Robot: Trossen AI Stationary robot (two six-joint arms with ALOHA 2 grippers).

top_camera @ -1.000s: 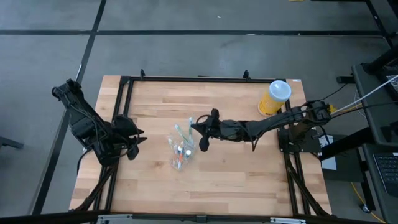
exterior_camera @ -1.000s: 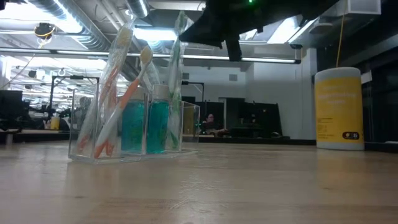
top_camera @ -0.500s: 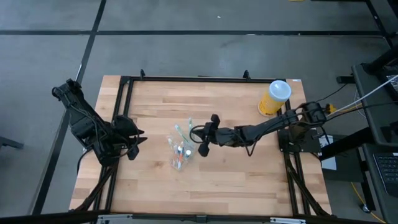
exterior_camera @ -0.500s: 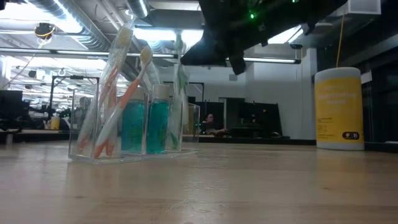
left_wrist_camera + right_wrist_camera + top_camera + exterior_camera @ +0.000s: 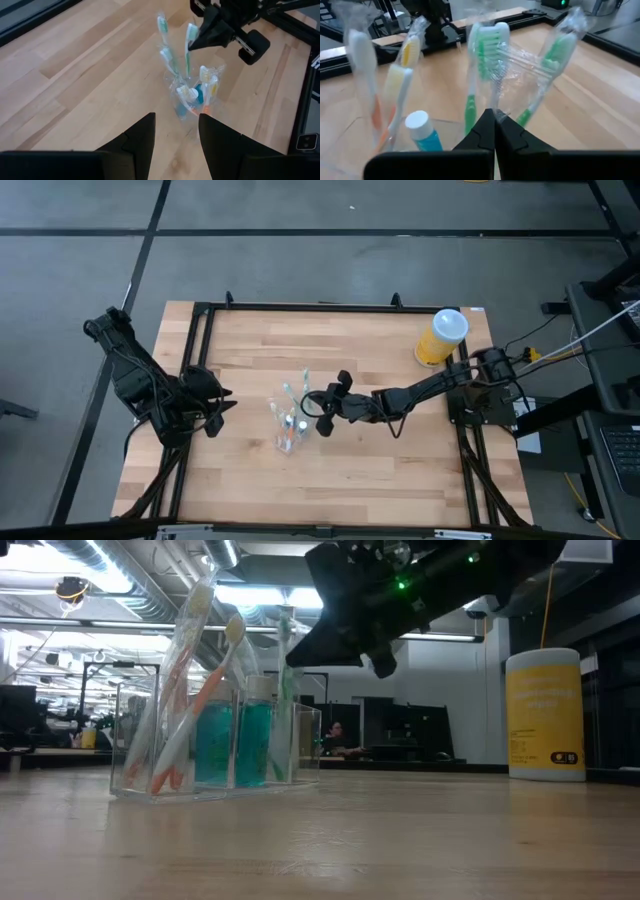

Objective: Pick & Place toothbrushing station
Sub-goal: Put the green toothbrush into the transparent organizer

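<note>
The right end effector sits just beside the clear holder mid-surface, its fingers pressed together on a wrapped green toothbrush — other wrapped brushes crowd close. A yellow canister stands well apart. The left end effector waits with fingers parted, empty.

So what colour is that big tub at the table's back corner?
Yellow with a white lid, the round plastic tub; clearest in the high view.
</note>
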